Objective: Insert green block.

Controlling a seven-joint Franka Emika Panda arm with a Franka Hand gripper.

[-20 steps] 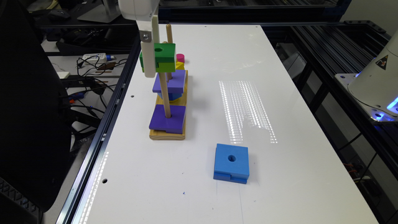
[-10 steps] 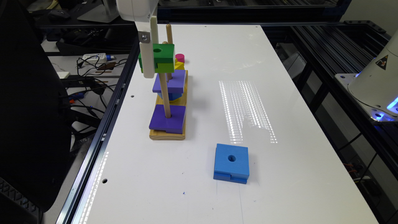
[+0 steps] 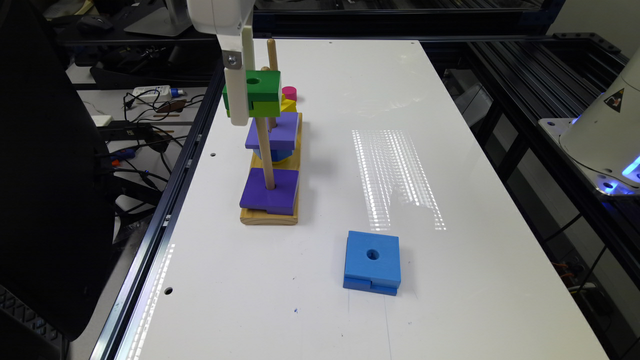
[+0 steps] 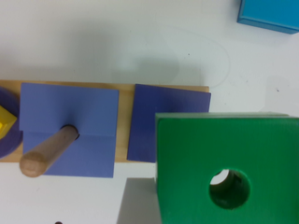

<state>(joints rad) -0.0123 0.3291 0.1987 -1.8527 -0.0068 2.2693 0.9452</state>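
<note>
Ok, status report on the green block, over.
Gripper shut on green block, held high over the front peg. Hole not lined up on peg, not yet seated. Purple block below.

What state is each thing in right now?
green block: held in the air by the gripper, hole to the side of the near peg's top
near purple block: threaded on its peg, on the wooden base
blue block: flat on the table, loose

no words, brand names or numbers can be read. the one sign is a small triangular warning symbol, orange with a dark mark inside, on the white robot base (image 3: 607, 135) at the exterior view's right edge.
</note>
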